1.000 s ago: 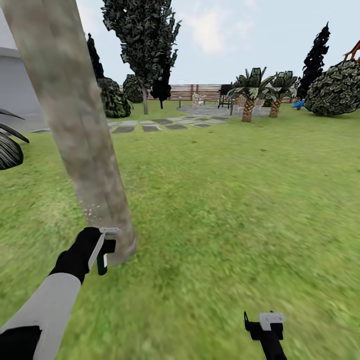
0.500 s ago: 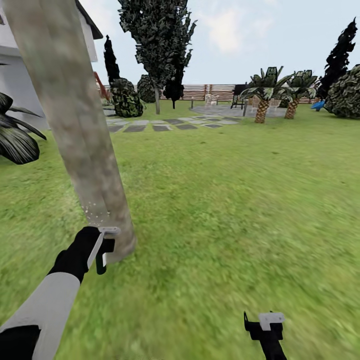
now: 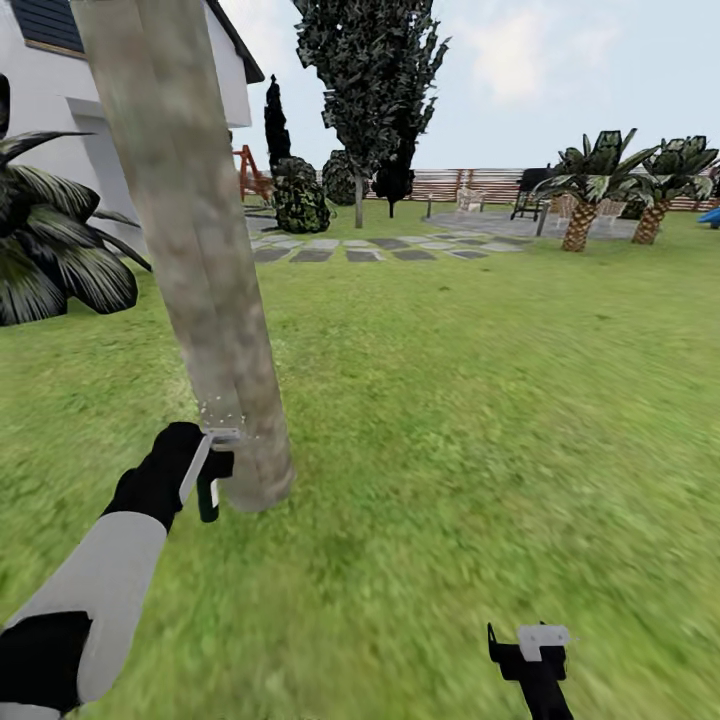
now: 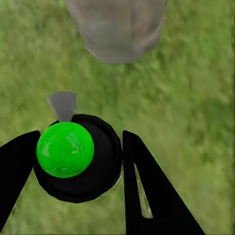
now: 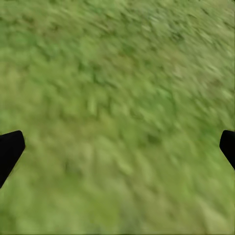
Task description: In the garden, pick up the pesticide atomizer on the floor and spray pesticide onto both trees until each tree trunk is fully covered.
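My left gripper [image 3: 212,478] is shut on the pesticide atomizer [image 3: 207,497], right beside the base of the near tree trunk [image 3: 195,250], a mottled grey-brown column leaning left. Pale specks float at the trunk just above the gripper. Along the left wrist view the atomizer [image 4: 100,169] is a round black bottle with a bright green top and a grey nozzle aimed at the trunk [image 4: 117,29], held between my two black fingers [image 4: 147,186]. The second tree [image 3: 368,80] stands far back on the lawn. My right gripper [image 3: 528,642] hangs open over grass [image 5: 117,147].
A white house [image 3: 60,110] and a dark spiky plant [image 3: 55,250] are at the left. Grey stepping stones [image 3: 370,250] lead to the paved floor [image 3: 500,224] with chairs, palms [image 3: 580,195] and the slat fence [image 3: 470,184] behind. Open lawn stretches to the right.
The camera has turned left, so the whole scene slid right and more of the house and spiky plant came into view. The left arm has risen a little in the picture, the right arm keeps its place; the atomizer stays by the trunk.
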